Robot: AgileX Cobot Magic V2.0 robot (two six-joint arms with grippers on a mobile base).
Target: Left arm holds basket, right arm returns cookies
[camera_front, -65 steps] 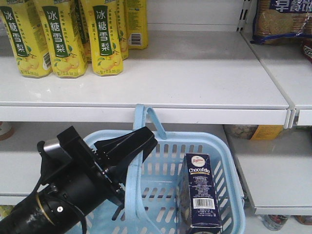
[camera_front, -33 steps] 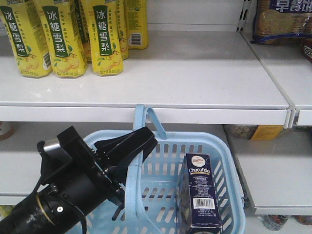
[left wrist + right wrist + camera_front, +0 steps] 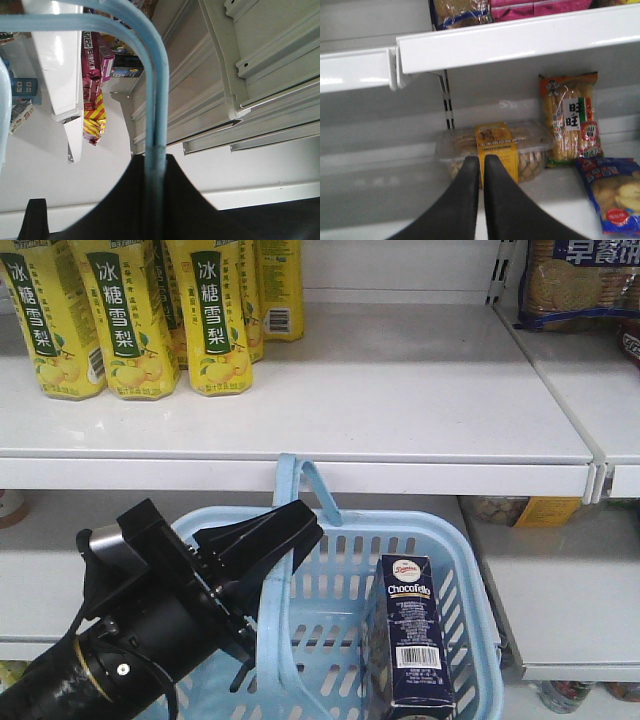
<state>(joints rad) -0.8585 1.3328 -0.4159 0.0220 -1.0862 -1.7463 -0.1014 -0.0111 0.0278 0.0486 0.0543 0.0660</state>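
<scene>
The light blue basket [image 3: 478, 580] hangs in front of the shelves by its two hoop handles [image 3: 296, 490]. My left gripper [image 3: 298, 528] is shut on those handles. In the left wrist view the handles [image 3: 158, 90] run straight into the closed black jaws of the left gripper [image 3: 155, 159]. The navy "Chocofilo" cookies carton [image 3: 412, 630] stands upright inside the basket at its right side. My right gripper [image 3: 482, 160] is out of the front view. In its own wrist view it is shut with nothing between its fingers, low in front of a lower shelf.
Yellow drink bottles [image 3: 130, 320] stand at the left of the upper shelf [image 3: 400, 390], with a cracker pack [image 3: 580, 280] at top right. Ahead of the right gripper sit a clear tub with a yellow label [image 3: 495, 145], a rice-cracker bag [image 3: 572, 117] and a blue snack bag [image 3: 615, 192].
</scene>
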